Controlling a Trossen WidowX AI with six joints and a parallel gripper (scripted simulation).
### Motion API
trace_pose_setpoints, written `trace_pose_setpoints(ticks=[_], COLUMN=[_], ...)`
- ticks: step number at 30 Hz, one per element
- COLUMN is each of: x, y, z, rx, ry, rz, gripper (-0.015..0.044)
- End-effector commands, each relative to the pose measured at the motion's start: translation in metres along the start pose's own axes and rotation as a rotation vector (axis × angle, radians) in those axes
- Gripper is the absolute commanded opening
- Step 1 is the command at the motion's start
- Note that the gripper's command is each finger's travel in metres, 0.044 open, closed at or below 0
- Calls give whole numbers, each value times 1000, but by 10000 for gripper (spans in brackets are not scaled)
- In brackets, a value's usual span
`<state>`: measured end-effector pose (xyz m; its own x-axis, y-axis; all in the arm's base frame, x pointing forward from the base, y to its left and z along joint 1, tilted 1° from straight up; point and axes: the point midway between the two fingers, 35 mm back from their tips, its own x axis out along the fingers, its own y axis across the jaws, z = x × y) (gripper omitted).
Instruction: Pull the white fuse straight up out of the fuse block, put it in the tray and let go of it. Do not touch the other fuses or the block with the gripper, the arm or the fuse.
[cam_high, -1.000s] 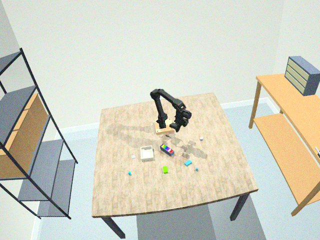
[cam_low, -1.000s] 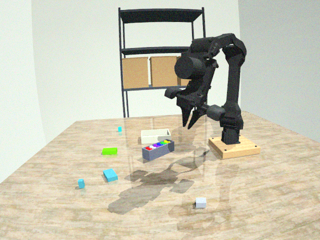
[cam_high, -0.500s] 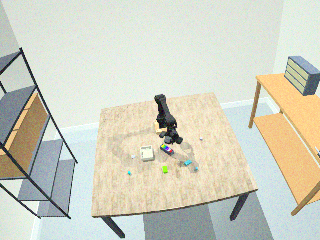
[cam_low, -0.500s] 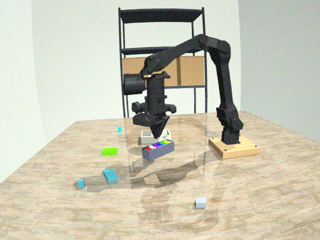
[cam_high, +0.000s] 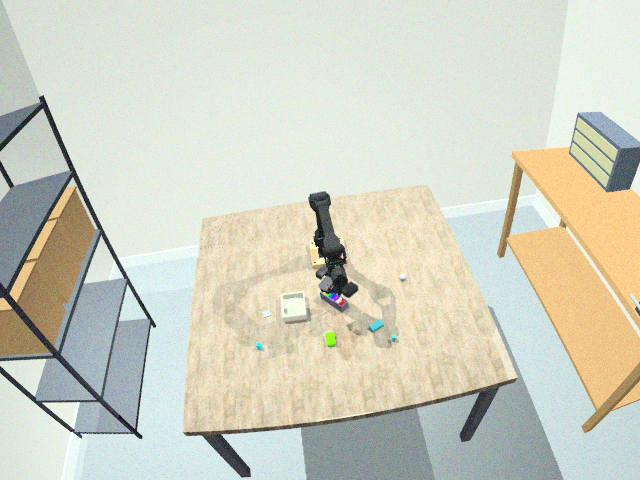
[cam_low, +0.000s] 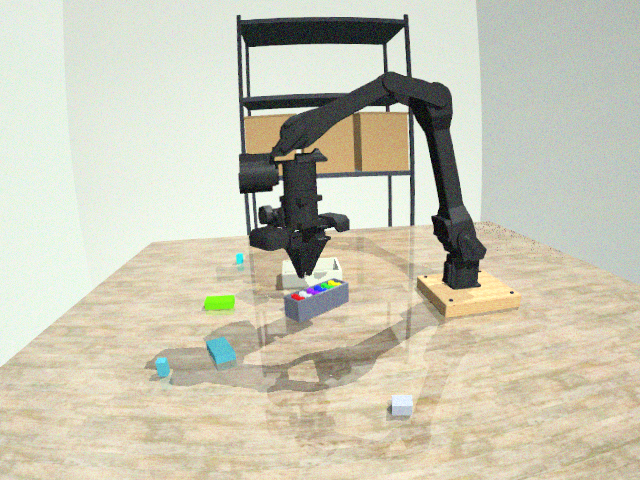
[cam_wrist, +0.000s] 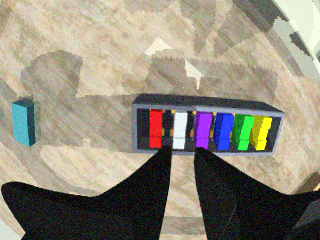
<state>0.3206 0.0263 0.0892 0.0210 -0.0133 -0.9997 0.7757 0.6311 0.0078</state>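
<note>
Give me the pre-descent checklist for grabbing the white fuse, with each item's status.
1. Gripper above the fuse block, not touching it: ok.
2. Finger gap lined up with the white fuse: ok in the wrist view.
3. Fingers empty: ok.
4. Gap wide enough to straddle the fuse: cannot tell; it looks narrow.
5. Red fuse and purple fuse sit close alongside: not ok, little margin.
6. Tray free to receive: ok.

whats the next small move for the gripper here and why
Probably a straight descent. In the wrist view the gripper has its narrow gap lined up with the white fuse, which is seated in the fuse block between the red fuse and the purple fuse. The exterior view shows the fingertips above the block, holding nothing.
</note>
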Motion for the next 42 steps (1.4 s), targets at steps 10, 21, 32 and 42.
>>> trace_pose_setpoints(ticks=[10,21,32,42], x=[12,23,29,33], y=[0,0,-1,-1], z=[0,0,0,0], rx=[6,6,6,6], ry=[2,2,2,2], rz=[3,3,3,3], gripper=[67,67,67,67])
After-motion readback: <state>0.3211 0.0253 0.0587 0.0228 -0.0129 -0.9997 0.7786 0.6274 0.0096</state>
